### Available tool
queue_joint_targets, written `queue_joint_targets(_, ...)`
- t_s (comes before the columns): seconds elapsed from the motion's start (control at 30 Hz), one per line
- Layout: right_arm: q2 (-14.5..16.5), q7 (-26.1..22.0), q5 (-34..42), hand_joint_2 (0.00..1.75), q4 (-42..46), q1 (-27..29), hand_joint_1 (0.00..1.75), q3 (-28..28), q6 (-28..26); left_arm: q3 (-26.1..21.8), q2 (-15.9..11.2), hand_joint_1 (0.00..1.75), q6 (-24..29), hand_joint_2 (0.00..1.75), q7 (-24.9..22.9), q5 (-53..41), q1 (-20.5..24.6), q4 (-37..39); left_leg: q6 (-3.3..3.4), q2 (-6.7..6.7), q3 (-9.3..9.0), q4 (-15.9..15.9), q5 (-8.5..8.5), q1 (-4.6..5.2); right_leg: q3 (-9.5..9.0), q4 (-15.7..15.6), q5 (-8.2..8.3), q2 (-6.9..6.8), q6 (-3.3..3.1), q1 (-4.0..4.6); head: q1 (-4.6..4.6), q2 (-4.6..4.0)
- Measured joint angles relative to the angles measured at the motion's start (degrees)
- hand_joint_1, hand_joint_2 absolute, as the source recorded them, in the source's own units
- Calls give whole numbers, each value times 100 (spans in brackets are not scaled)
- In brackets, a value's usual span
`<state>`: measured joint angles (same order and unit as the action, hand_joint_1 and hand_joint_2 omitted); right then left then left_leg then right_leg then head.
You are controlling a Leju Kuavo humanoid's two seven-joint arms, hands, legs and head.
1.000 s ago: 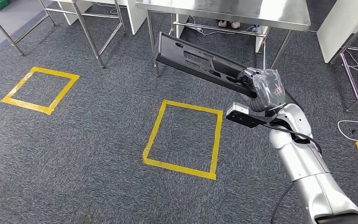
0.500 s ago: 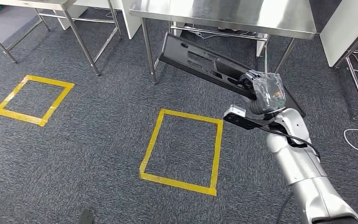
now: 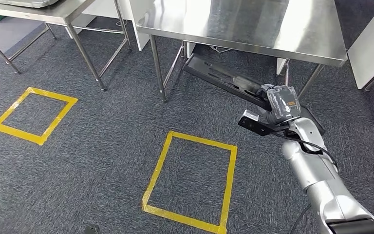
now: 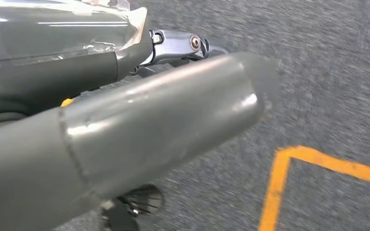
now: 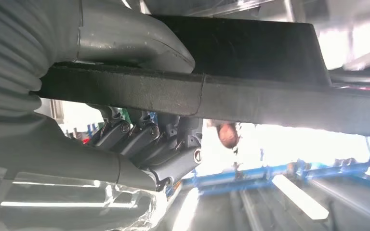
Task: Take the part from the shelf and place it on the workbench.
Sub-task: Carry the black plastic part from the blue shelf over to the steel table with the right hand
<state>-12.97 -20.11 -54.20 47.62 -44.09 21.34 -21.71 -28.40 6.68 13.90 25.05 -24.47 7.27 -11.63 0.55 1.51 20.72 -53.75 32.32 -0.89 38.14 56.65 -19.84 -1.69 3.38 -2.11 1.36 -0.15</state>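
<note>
Grey carpet (image 3: 102,146) with yellow tape squares (image 3: 191,180) covers the floor. On it, the right robot hand (image 3: 278,101) holds one end of a long black part (image 3: 224,78), thumb on top and fingers under. The part's far end is in front of the shiny metal desk (image 3: 253,24). The left robot hand (image 4: 101,125) is blurry; it is open and holds nothing.

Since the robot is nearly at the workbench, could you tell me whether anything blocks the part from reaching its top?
No. The right robot hand holds the black part low, and its far end lies in front of the steel workbench. It would probably need lifting first.
</note>
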Motion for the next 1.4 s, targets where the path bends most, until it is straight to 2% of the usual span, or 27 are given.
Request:
queue_joint_targets(0.03,-4,-43,25,175,-55,-120,166,-19,-10,-15,9,0,0,0,-3,7,11,-1,-19,-34,197,-367,-129,-12,-32,15,-68,21,-104,-8,-2,0)
queue_joint_targets(0.1,16,-115,61,175,-198,-303,166,-38,-27,-47,27,0,-14,0,-19,26,15,2,-49,-80,814,-1288,-324,-28,-175,-28,-186,65,-263,-13,-6,1)
queue_joint_targets(0.13,27,-133,68,175,-267,-346,166,-42,-31,-62,33,0,-29,0,-25,37,-2,4,-60,-95,1129,-1637,-243,-31,-266,-58,-257,83,-318,-5,-7,1)
queue_joint_targets(0.17,48,-145,69,175,-326,-364,166,-41,-38,-77,37,0,-41,0,-26,43,-21,6,-75,-102,1390,-1821,-25,-31,-352,-74,-333,107,-348,3,0,1)
queue_joint_targets(0.23,74,-145,66,175,-416,-360,166,-40,-62,-93,38,0,-56,0,-23,29,-50,7,-89,-112,1771,-1830,447,-34,-540,-81,-501,151,-348,4,1,0)
queue_joint_targets(0.27,80,-140,65,175,-453,-348,166,-40,-84,-97,38,0,-58,0,-24,15,-55,7,-84,-120,1867,-1659,495,-35,-651,-83,-589,164,-334,2,6,1)
queue_joint_targets(0.3,81,-135,65,175,-486,-331,166,-40,-108,-100,37,0,-60,0,-28,-1,-59,7,-70,-129,1903,-1386,339,-36,-769,-87,-676,168,-316,-2,1,1)
queue_joint_targets(0.4,89,-128,68,175,-559,-263,166,-41,-178,-102,36,0,-63,0,-49,-30,-87,17,-13,-165,1838,-453,-862,-18,-1027,-95,-911,183,-228,23,5,1)
queue_joint_targets(0.43,91,-127,67,175,-573,-246,166,-43,-194,-102,36,0,-67,0,-56,-36,-92,21,5,-166,1819,-329,-1104,1,-1058,-108,-965,193,-187,45,6,1)
queue_joint_targets(0.47,91,-126,67,175,-583,-238,166,-46,-205,-102,37,0,-69,0,-61,-39,-91,23,26,-161,1811,-310,-1174,29,-1095,-127,-1005,202,-143,58,3,1)
queue_joint_targets(0.53,86,-122,66,175,-578,-241,166,-61,-209,-102,43,0,-70,0,-62,-39,-70,16,99,-134,1717,-287,-1126,62,-1152,-179,-1072,196,-56,69,-8,2)
queue_joint_targets(0.6,82,-122,74,175,-572,-257,166,-84,-209,-102,45,0,-68,0,-47,-42,-49,10,196,-113,1586,-216,-1079,65,-1042,122,-1213,185,-38,68,-19,2)
queue_joint_targets(0.7,68,-113,85,175,-588,-256,166,-106,-209,-102,38,0,-69,0,-23,-59,-22,8,293,-63,1459,-188,-966,89,-217,1361,-1525,182,-86,75,-28,2)
queue_joint_targets(0.73,60,-108,86,175,-598,-236,166,-109,-209,-102,39,0,-70,0,-20,-66,-23,8,309,-40,1407,-188,-915,107,33,1619,-1519,183,-75,90,-30,2)
queue_joint_targets(0.77,53,-105,86,175,-609,-216,166,-110,-209,-102,40,0,-72,0,-17,-73,-30,9,321,-17,1339,-189,-860,131,169,1640,-1394,183,-49,113,-29,2)
queue_joint_targets(0.8,46,-105,86,175,-616,-204,166,-110,-209,-102,43,0,-74,0,-16,-77,-35,9,329,1,1257,-189,-801,159,187,1423,-1158,183,-22,137,-29,2)
queue_joint_targets(0.83,40,-105,86,175,-620,-202,166,-111,-209,-102,47,0,-75,0,-16,-79,-39,9,334,16,1172,-188,-740,184,107,1011,-845,183,-11,170,-29,2)
queue_joint_targets(0.9,26,-104,87,175,-626,-213,166,-116,-211,-102,65,0,-78,0,-16,-83,-34,16,326,45,1045,-200,-615,237,-113,214,-326,194,-88,245,-22,2)
queue_joint_targets(0.93,18,-104,87,175,-627,-217,166,-120,-213,-102,69,0,-81,0,-17,-85,-30,18,314,57,1011,-207,-560,251,-188,-6,-206,198,-156,273,-16,2)
queue_joint_targets(1.0,6,-98,88,175,-628,-224,166,-131,-217,-102,68,0,-91,0,-16,-94,-25,18,277,71,992,-213,-482,254,-237,-88,-201,202,-270,288,-13,2)
queue_joint_targets(1.1,2,-92,93,175,-613,-250,166,-159,-223,-105,44,0,-97,0,-5,-100,-23,3,174,11,1115,-485,-291,229,-338,-137,-275,200,-389,184,-3,2)
queue_joint_targets(1.17,0,-91,102,175,-610,-280,166,-176,-222,-109,40,0,-92,0,4,-101,-24,-2,65,-53,1510,-1212,-14,168,-441,-151,-358,193,-461,148,15,2)
queue_joint_targets(1.23,-2,-75,86,175,-627,-295,166,-188,-225,-115,33,0,-86,0,4,-102,-37,-2,-27,-91,2007,-1930,135,73,-539,-149,-449,192,-456,135,18,2)
queue_joint_targets(1.27,-4,-56,68,175,-642,-296,166,-192,-233,-118,30,0,-82,0,5,-104,-45,-2,-64,-107,2149,-2025,39,34,-602,-147,-504,194,-431,122,20,2)
queue_joint_targets(1.3,-7,-31,49,175,-659,-297,166,-197,-243,-123,24,0,-79,0,7,-108,-50,-2,-93,-123,2175,-1885,-178,0,-678,-146,-563,197,-402,106,20,2)
queue_joint_targets(1.37,-9,30,27,175,-685,-309,166,-218,-278,-140,14,0,-76,0,13,-117,-54,-1,-124,-151,1963,-1122,-777,-43,-838,-146,-697,198,-329,75,21,2)
queue_joint_targets(1.4,-11,60,25,175,-697,-331,166,-238,-313,-151,11,0,-77,0,16,-119,-54,0,-116,-155,1800,-748,-948,-41,-897,-143,-764,198,-281,84,20,2)
